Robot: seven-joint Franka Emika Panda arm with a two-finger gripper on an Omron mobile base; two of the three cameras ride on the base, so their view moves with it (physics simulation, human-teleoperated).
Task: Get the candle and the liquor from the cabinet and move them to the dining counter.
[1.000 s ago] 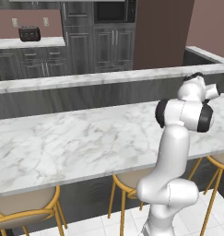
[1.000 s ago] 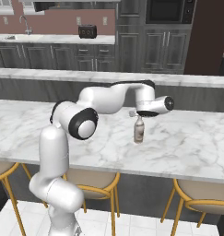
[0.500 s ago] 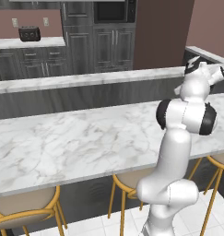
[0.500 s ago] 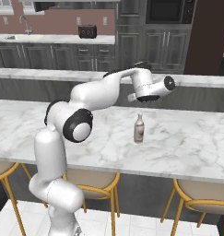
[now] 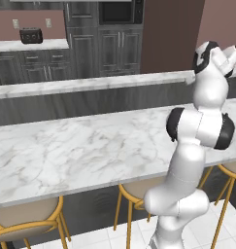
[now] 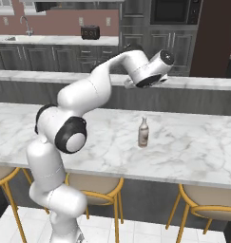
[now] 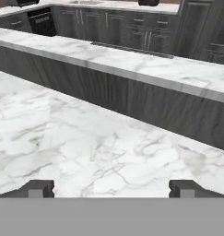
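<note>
The liquor (image 6: 143,132), a small cream-white bottle with a brownish band, stands upright on the marble dining counter (image 6: 197,147), free of the gripper. My arm (image 6: 102,78) arches over the counter, its hand end lifted well above the bottle and level with the raised back ledge (image 6: 202,83). In the hand view my gripper (image 7: 112,189) is open, its two dark fingertips (image 7: 39,188) wide apart, nothing between them. Below it lie the bare counter top (image 7: 85,152) and the ledge (image 7: 132,62). From the left side the dining counter (image 5: 66,151) has the arm at its right end. The candle and the cabinet are out of view.
Gold-legged stools (image 5: 27,223) (image 6: 207,197) stand along the counter's near side. Beyond the ledge runs a back worktop with a black toaster (image 6: 90,32) and a sink (image 6: 12,38). Tall dark cabinets with a built-in microwave (image 6: 176,10) line the far wall.
The open gripper rose from the top of the liquor bottle and swung up toward the ledge. The bottle stays standing where it was.
</note>
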